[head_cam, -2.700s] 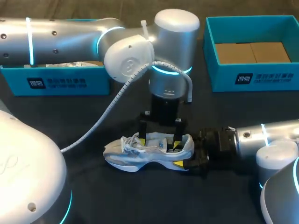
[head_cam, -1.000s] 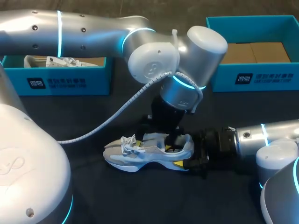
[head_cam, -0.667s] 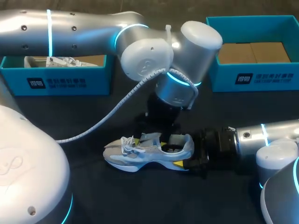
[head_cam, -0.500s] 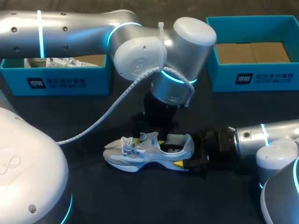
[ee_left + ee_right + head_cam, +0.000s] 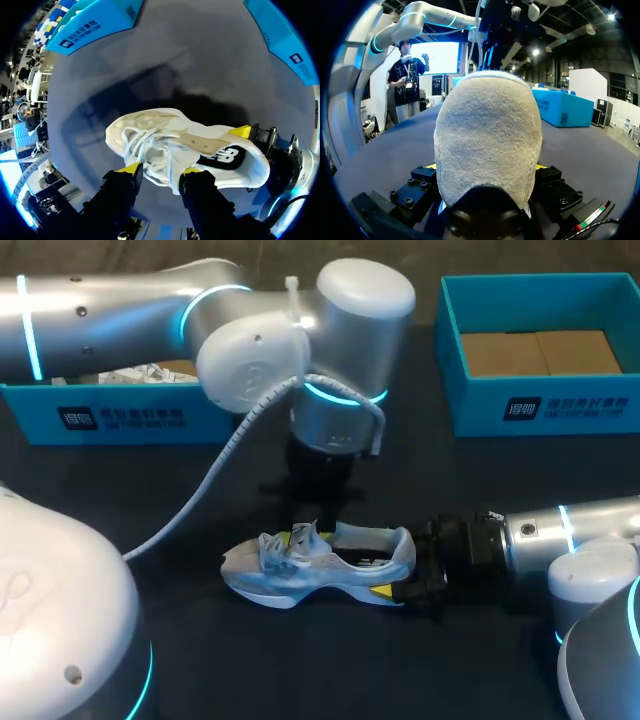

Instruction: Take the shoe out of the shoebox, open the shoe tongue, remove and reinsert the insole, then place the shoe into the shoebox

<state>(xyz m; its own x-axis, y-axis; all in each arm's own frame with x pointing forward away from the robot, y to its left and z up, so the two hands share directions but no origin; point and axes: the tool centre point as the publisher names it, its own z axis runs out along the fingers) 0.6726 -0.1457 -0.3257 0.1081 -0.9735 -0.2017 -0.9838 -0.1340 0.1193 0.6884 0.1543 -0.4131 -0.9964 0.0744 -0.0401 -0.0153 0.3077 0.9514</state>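
Over the head view I get a dim scene: the black table (image 5: 300, 670) swallows most of the light, while the silver shell of the left arm (image 5: 130, 300) throws back white glare and its cyan rings glow. Light falls from overhead, leaving a soft shadow under that arm's wrist, behind the white shoe (image 5: 310, 565), which is the brightest thing on the table. In the left wrist view the table reads paler grey, a broad dark shadow lies beyond the shoe, and the blue shoebox (image 5: 90, 27) bows toward the edge. The right wrist view shows the heel (image 5: 487, 140) evenly lit, without glare.

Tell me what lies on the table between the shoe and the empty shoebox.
Between shoe and empty shoebox, the head view shows only bare table.
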